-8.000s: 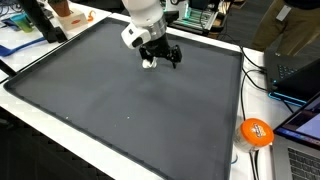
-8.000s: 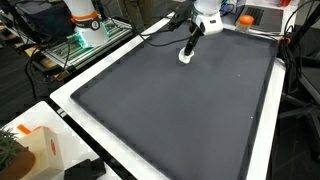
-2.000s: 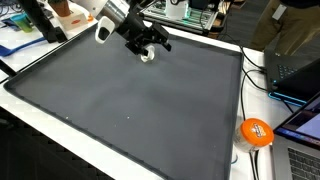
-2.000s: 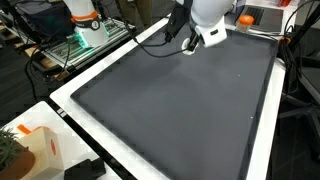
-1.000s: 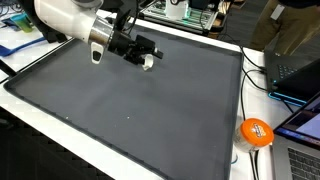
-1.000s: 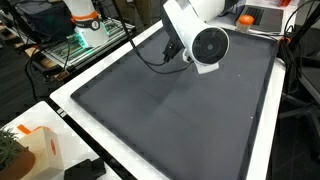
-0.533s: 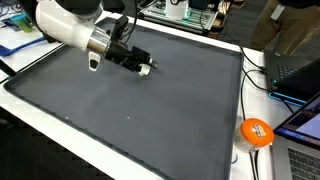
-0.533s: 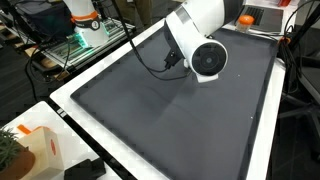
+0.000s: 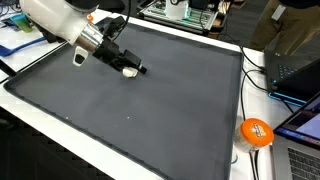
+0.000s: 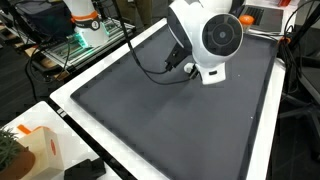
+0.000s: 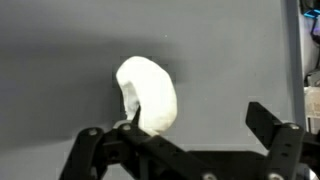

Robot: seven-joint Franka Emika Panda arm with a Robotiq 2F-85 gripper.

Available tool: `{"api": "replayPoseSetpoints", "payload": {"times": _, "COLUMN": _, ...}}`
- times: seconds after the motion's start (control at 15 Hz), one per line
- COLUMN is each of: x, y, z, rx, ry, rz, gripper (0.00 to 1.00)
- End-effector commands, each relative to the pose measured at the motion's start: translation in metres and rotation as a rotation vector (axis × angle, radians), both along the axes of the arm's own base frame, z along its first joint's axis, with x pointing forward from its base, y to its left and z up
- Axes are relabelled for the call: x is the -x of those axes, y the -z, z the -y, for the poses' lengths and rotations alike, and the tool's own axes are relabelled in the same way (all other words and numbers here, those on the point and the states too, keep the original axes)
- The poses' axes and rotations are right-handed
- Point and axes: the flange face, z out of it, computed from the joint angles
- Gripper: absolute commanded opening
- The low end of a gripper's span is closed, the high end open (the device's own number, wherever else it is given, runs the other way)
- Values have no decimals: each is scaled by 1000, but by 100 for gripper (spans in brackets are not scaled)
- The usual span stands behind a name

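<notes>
A small white rounded lump [image 9: 128, 72] clings to one finger of my gripper, above the dark grey mat [image 9: 140, 120] near its far side. My gripper [image 9: 131, 68] reaches in low and tilted from the left and stands open right at the lump. In the wrist view the lump [image 11: 148, 95] sits against the inner side of one finger, while the opposite finger [image 11: 268, 122] stands well apart from it; the gripper [image 11: 190, 112] has bare mat across the rest of its gap. In an exterior view the round white wrist [image 10: 215, 40] leaves both the jaws and the lump in sight.
A white rim [image 9: 120, 150] frames the mat. An orange-lidded jar [image 9: 256, 131] and laptops [image 9: 300, 70] sit off the mat's side, with cables. A second robot base [image 10: 85, 20] and a small box with a plant [image 10: 30, 145] stand beyond the other edges.
The arm has swung down and tilted over, carrying the gripper leftward along the mat's far part. The white lump is now a little further left, still at the fingertips.
</notes>
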Motion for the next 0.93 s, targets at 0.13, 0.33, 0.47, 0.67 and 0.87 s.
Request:
{"api": "replayPoseSetpoints", "payload": {"times": 0.13, "x": 28, "y": -41, "z": -10, "rx": 205, "ry": -156, "rz": 25, "gripper": 100}}
{"api": "replayPoseSetpoints", "payload": {"times": 0.33, "x": 39, "y": -56, "z": -26, "rx": 328, "ry": -217, "rz": 104, "gripper": 100}}
{"api": "replayPoseSetpoints", "payload": {"times": 0.47, "x": 44, "y": -63, "z": -37, "rx": 377, "ry": -211, "rz": 162, "gripper": 100}}
{"api": "replayPoseSetpoints", "payload": {"times": 0.67, "x": 66, "y": -78, "z": -62, "rx": 163, "ry": -336, "rz": 165, "gripper": 100}}
{"api": "replayPoseSetpoints", "payload": {"times": 0.87, "x": 67, "y": -85, "z": -63, "rx": 331, "ry": -250, "rz": 254, "gripper": 100}}
